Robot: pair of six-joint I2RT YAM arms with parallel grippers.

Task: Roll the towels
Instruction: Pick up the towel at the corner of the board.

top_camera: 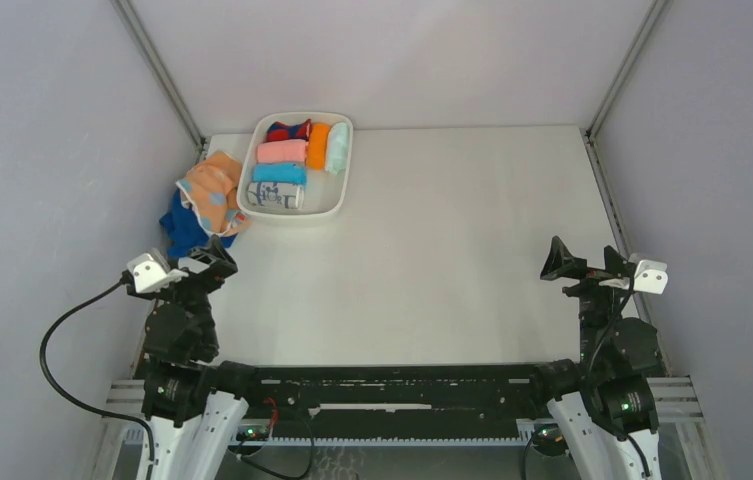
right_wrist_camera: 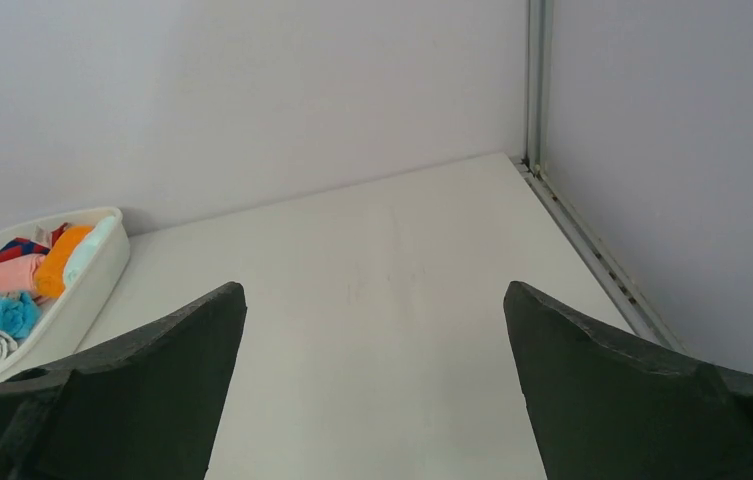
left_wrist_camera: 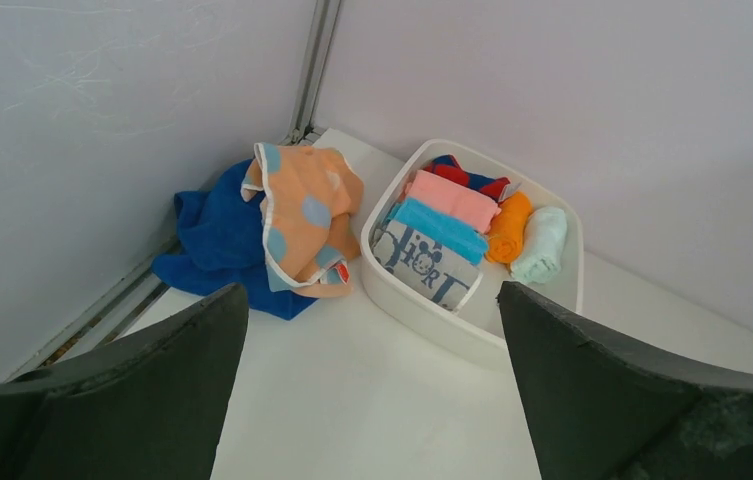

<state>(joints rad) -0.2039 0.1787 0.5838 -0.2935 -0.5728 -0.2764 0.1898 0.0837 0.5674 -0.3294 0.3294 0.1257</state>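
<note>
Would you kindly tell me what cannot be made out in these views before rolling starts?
Blue towel: top and left wrist views, largely covered by the peach towel, so its full size is hidden.
Red-navy cloth: far end of the bin, tucked behind the pink roll; rolled or not is unclear.
Bin, right wrist view: cut off by the left edge; neither towel shows there.

Open tabletop [top_camera: 432, 270] before the towels [top_camera: 210, 195]; white bin [top_camera: 292, 214] and side wall [top_camera: 62, 150] alongside.
</note>
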